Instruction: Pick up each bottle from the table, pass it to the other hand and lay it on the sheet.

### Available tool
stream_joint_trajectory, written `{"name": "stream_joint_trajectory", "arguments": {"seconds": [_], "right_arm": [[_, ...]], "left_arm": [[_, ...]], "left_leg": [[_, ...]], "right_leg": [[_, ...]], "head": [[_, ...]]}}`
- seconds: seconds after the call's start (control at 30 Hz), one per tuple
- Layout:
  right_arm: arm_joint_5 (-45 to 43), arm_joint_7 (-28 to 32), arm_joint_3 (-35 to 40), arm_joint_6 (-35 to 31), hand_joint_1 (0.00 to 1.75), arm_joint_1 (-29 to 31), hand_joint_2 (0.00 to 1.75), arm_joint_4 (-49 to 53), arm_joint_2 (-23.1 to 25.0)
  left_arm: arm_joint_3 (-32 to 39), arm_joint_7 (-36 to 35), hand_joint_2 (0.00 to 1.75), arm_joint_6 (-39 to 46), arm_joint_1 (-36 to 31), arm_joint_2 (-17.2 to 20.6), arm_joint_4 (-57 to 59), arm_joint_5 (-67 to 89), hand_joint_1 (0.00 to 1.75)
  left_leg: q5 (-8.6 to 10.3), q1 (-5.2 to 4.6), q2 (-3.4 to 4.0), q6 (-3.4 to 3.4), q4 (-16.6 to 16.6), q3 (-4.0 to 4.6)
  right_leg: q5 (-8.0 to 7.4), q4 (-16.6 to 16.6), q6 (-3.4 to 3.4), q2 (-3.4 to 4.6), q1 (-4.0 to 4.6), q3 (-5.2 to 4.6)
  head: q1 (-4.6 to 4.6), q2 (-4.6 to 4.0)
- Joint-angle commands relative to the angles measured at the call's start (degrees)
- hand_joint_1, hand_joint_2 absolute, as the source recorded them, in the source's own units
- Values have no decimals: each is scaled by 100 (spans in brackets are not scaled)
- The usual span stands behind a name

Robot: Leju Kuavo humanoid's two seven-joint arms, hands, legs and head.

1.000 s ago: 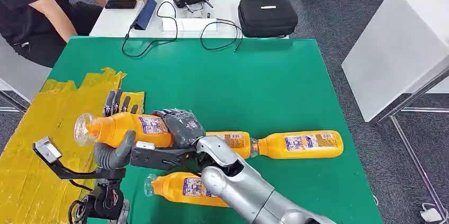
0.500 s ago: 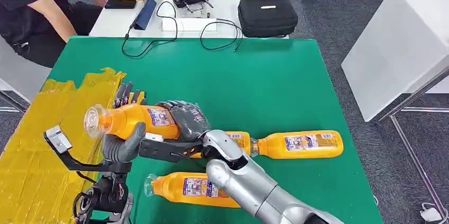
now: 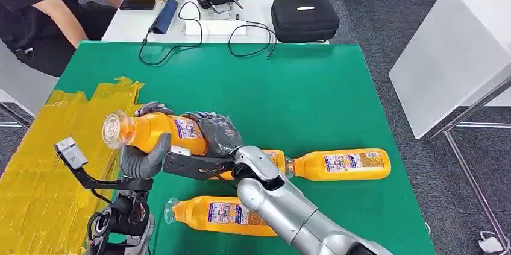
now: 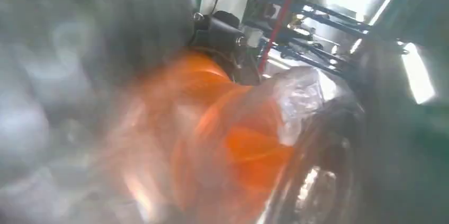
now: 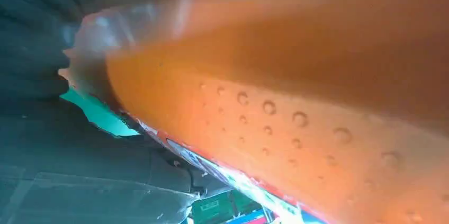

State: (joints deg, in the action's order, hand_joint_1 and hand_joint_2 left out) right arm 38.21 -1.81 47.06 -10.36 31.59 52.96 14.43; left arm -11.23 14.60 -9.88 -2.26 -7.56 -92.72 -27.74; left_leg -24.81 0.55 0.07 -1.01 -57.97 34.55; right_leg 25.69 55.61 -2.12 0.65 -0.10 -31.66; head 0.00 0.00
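Right hand (image 3: pixel 217 134) grips orange bottle (image 3: pixel 158 131) by its base end, label print unreadable; left hand (image 3: pixel 144 149) curls round the neck end, so both hold it above green table (image 3: pixel 313 98) beside yellow sheet (image 3: pixel 42 146). Three bottles (image 3: pixel 343 164) (image 3: pixel 214 214) lie flat.

Four orange bottles were in sight — one lifted (image 3: pixel 158 132) above the green table (image 3: pixel 313 98), and three lying on it: one at the right (image 3: pixel 343 165), one partly hidden behind the arm (image 3: pixel 271 160), one nearest the robot (image 3: pixel 208 214). One yellow sheet (image 3: pixel 42 158) — and one person (image 3: pixel 42 8) sat beyond.
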Motion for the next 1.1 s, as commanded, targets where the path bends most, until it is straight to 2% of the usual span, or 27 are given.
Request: {"name": "stream_joint_trajectory", "arguments": {"seconds": [0.03,0.4,0.43,0.6,0.63,1.1], "right_arm": [[-41,-78,248,130,175,314,175,-467,201],[-42,-83,238,127,175,271,175,-426,151],[51,-78,69,-47,0,-47,0,-169,-128],[91,45,-114,-214,0,-354,0,227,-346],[98,40,-124,-198,0,-417,0,347,-392],[116,34,-121,-194,0,-440,0,415,-400]], "left_arm": [[-831,31,175,-187,-102,63,288,154,175],[-758,94,175,-183,-63,54,226,137,175],[-178,371,175,37,152,41,-272,259,175],[206,507,175,205,290,39,-398,463,175],[310,501,175,200,340,-56,-459,469,175],[290,483,175,196,366,-93,-512,512,175]], "left_leg": [[-2,-5,-5,1,1,-9],[-4,-4,-4,1,0,-12],[-2,-2,-6,1,1,-9],[-2,1,-9,1,4,-11],[-5,0,-12,1,5,-21],[-1,-1,-7,1,3,-9]], "right_leg": [[4,3,1,-8,-4,8],[6,3,2,-9,-3,12],[4,2,2,-10,-2,10],[3,-6,1,-13,2,14],[8,-5,2,-17,1,25],[3,-3,2,-11,0,10]], "head": [[0,0],[0,0],[0,0],[0,0],[-2,0],[0,0]]}}
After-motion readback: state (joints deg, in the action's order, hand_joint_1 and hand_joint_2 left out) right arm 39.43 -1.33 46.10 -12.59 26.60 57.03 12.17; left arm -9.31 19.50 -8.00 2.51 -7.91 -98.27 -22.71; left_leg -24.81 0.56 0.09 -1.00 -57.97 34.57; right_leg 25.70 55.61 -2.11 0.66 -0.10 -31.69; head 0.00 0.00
